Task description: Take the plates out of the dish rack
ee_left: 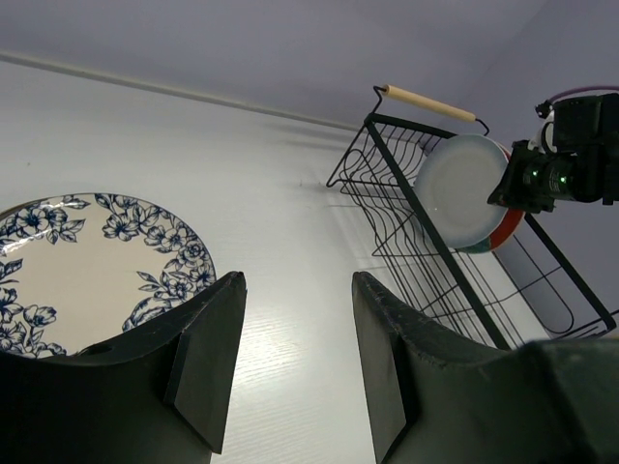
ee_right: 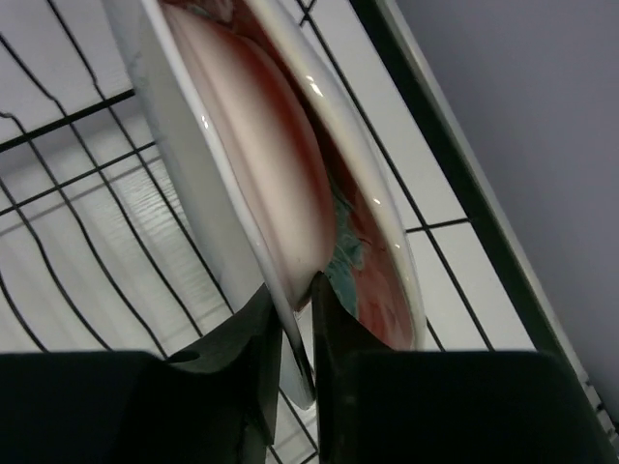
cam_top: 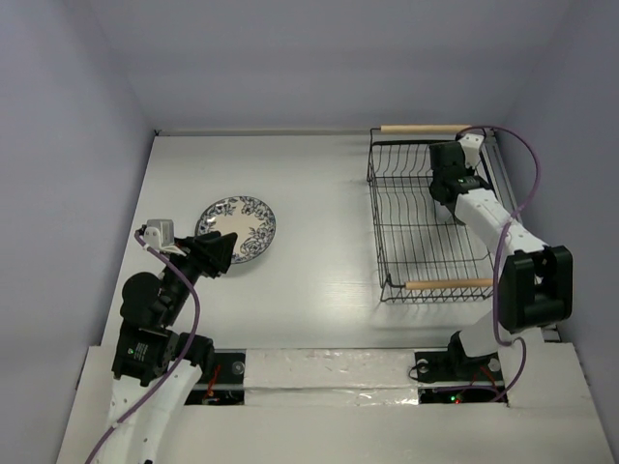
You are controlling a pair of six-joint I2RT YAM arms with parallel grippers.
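- Plates in the dish rack (cam_top: 377,217): two show, a pale plate (ee_right: 208,164) and a red plate (ee_right: 372,256) with teal flowers. Both stand on edge at the rack's far right corner.
- The right gripper (ee_right: 298,324) is inside the rack. Its jaws are pinched on the rim of the pale plate, one finger on each face.
- Key relation: the red plate lies just behind the pale one, on the side nearest the rack's right wall. The gap is very narrow at the grip point; I cannot tell if the two touch.
- Pale plate's face is turned toward the rack's left side, so its plane runs far-to-near along the rack.
- Judgement: the way out is upward, in the plate's own plane. Sideways tilt risks dragging the red plate or catching the wire tines (ee_right: 87,261).
- Far wooden handle (cam_top: 421,128) sits close beyond the wrist.
- A blue floral plate (cam_top: 242,227) lies flat on the table (cam_top: 319,193), well to the left of the rack.
- The left gripper (ee_left: 297,319) hovers at that plate's near edge with jaws wide apart, holding nothing.
- Right arm is the nearer one to the rack.
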